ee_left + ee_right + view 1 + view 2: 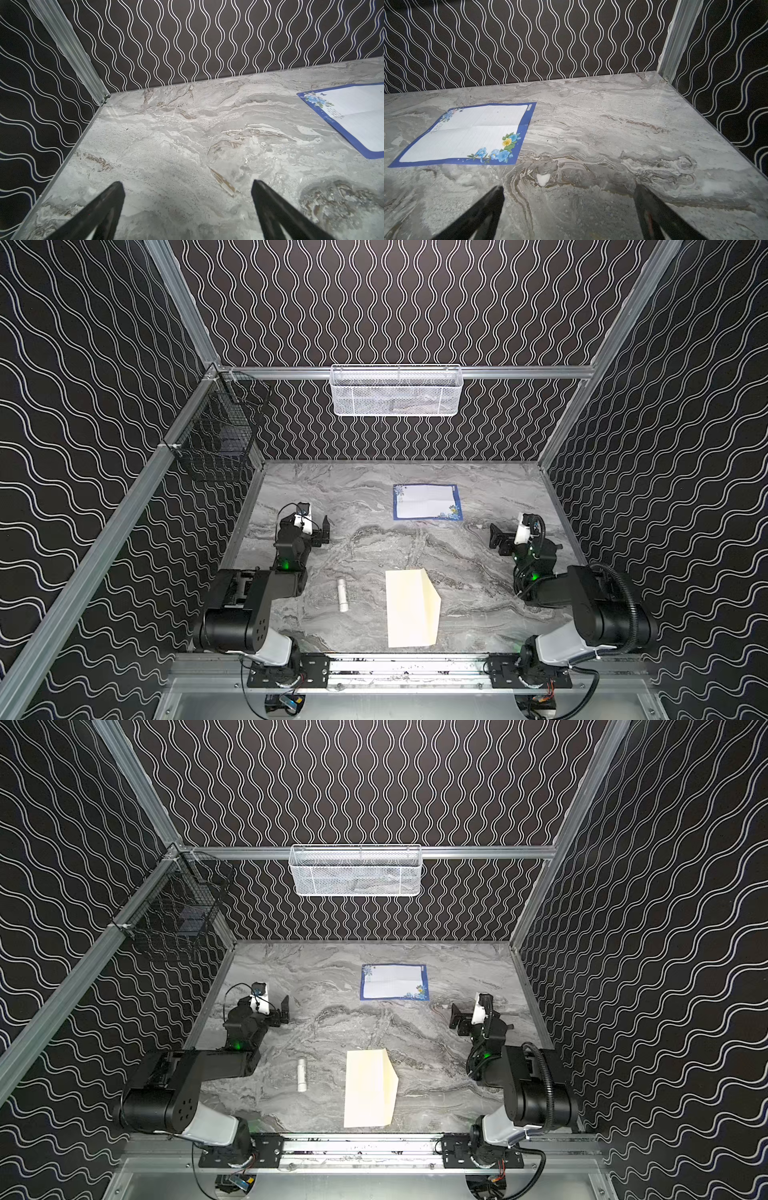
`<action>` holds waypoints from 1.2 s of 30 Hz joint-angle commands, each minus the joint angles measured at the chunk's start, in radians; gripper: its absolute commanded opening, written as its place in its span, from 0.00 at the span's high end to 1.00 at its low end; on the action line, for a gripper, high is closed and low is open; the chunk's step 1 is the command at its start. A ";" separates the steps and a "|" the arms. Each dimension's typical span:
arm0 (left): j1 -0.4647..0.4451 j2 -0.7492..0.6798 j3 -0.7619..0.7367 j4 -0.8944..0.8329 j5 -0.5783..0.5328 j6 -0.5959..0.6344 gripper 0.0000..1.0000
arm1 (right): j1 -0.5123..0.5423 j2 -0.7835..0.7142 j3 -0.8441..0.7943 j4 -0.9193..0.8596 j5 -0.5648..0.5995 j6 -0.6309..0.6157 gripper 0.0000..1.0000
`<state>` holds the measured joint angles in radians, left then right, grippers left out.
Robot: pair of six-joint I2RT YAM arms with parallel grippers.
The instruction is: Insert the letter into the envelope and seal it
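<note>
Toward the far side of the table (498, 489), your letter (427, 502) lies flat, long axis crosswise, nearer your right gripper (495, 537) than your left gripper (323, 533), both spread wide and empty; the envelope (411, 610) lies by the near edge.

We see a grey marble-patterned counter (374, 547) enclosed by black walls (395, 302) with white wavy lines. Aluminium rails (519, 372) frame the enclosure. A white mesh basket (395, 400) hangs above the counter's far edge, a black wire basket (216, 435) above its far left corner.
</note>
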<state>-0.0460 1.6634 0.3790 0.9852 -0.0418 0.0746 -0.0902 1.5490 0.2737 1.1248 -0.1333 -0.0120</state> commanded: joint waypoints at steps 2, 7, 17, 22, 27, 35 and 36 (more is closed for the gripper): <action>0.001 0.002 0.007 0.021 0.007 -0.009 0.01 | -0.003 0.000 0.004 0.033 -0.015 -0.002 0.00; 0.001 0.004 0.009 0.018 0.007 -0.009 0.01 | -0.005 0.001 0.004 0.035 -0.016 0.000 0.00; 0.001 0.001 0.003 0.023 0.007 -0.007 0.01 | -0.006 -0.001 -0.004 0.046 -0.017 0.000 0.00; 0.001 -0.002 -0.001 0.030 0.009 -0.009 0.01 | -0.006 -0.009 -0.012 0.056 0.030 0.006 0.00; 0.001 -0.001 -0.003 0.033 0.007 -0.007 0.01 | -0.005 -0.010 -0.007 0.049 0.102 0.031 0.00; -0.022 -0.129 0.101 -0.252 -0.069 -0.009 0.01 | 0.127 -0.151 0.031 -0.117 0.434 -0.015 0.00; -0.040 -0.145 0.135 -0.314 -0.098 0.004 0.01 | 0.159 -0.192 0.050 -0.173 0.475 -0.030 0.00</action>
<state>-0.0650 1.5543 0.4534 0.8322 -0.0887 0.0711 0.0181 1.4231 0.2913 1.0397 0.1299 0.0025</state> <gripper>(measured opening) 0.989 0.995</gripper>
